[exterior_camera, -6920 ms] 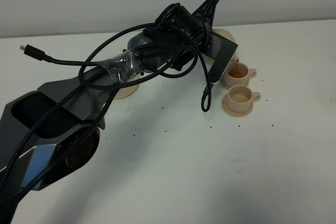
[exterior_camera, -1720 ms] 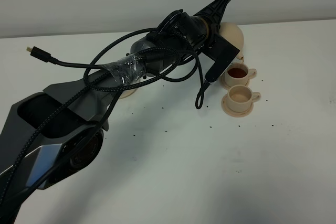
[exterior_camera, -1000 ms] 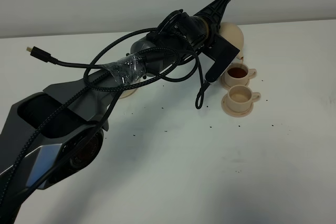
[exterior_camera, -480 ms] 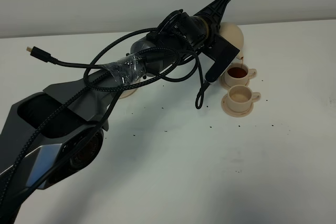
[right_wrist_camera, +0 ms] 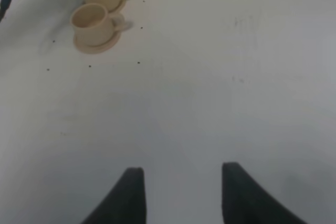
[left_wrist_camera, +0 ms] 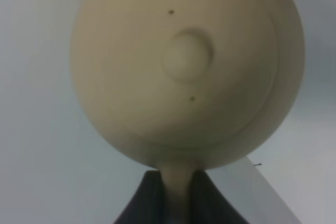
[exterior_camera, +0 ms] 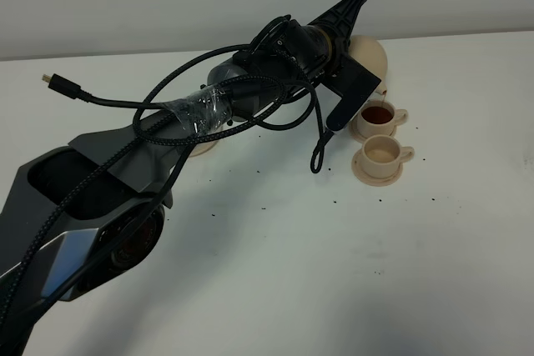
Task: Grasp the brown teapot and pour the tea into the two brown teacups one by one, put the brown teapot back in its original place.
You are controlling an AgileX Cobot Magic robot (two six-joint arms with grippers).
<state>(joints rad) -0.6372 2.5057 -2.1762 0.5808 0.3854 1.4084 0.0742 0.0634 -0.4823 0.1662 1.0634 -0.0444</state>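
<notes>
Exterior high: teapot [exterior_camera: 368, 54] over farther teacup [exterior_camera: 380, 116]

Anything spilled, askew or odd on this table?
Dark specks dot the table around the far teacup and the near teacup; tea drops or grit, I cannot tell. A loose cable plug juts from the left arm. Nothing else stands out.

Soft, even light falls from overhead on the white counter [exterior_camera: 334, 273], leaving only faint, diffuse shadows beneath the arm [exterior_camera: 92, 152]. The left wrist view is out of focus, the brown teapot [left_wrist_camera: 184, 66] filling it as a blurred shape. The right wrist view looks dim, greyish and soft.
</notes>
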